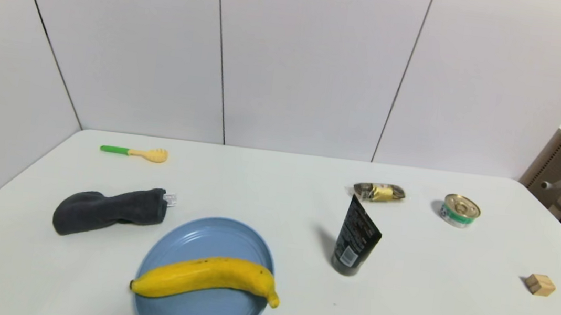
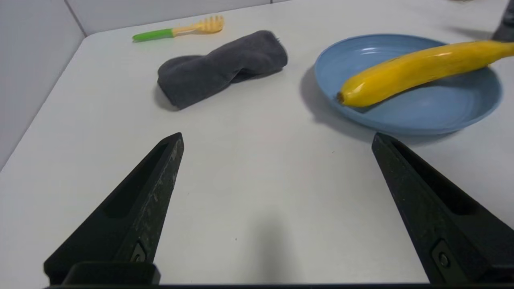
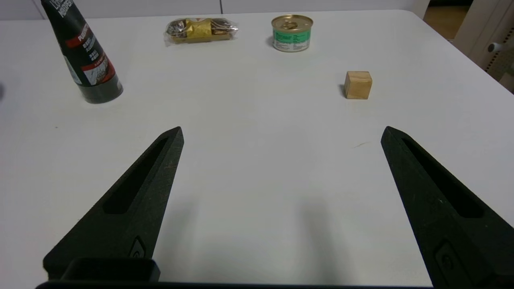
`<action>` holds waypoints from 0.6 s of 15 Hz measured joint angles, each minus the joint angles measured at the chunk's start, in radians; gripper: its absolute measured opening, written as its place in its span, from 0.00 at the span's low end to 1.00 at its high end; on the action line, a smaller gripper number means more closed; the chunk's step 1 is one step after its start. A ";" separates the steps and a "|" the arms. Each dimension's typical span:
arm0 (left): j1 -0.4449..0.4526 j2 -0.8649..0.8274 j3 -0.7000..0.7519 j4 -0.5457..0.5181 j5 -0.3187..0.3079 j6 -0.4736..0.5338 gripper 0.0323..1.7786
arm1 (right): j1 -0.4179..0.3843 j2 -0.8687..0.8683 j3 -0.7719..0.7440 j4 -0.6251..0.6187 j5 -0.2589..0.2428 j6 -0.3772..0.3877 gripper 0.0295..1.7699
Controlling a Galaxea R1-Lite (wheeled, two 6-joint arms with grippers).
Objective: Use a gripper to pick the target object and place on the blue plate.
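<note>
The banana (image 1: 206, 278) is lying across the blue plate (image 1: 208, 236), at six o'clock on the table (image 1: 275, 204). Left gripper (image 2: 277, 138) and right gripper (image 3: 281, 132) are hovering, fingers released wide, grasping nothing.

Yellow banana (image 1: 206, 277) (brown-specked), light-blue plate (image 1: 208, 234), dark grey cloth (image 1: 108, 208).
</note>
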 joint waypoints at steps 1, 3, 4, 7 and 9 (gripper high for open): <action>0.001 -0.021 0.027 -0.015 0.012 0.001 0.95 | 0.000 0.000 0.000 0.000 0.000 0.000 0.96; 0.002 -0.046 0.071 -0.062 0.052 0.003 0.95 | 0.000 0.000 0.000 0.000 0.000 0.000 0.96; 0.002 -0.053 0.090 -0.074 0.097 0.004 0.95 | 0.000 0.000 0.000 0.001 0.000 0.000 0.96; 0.003 -0.061 0.123 -0.078 0.148 0.021 0.95 | 0.000 0.000 0.000 0.000 0.000 0.000 0.96; 0.003 -0.063 0.126 -0.078 0.146 0.019 0.95 | 0.000 0.000 0.000 0.000 0.000 0.000 0.96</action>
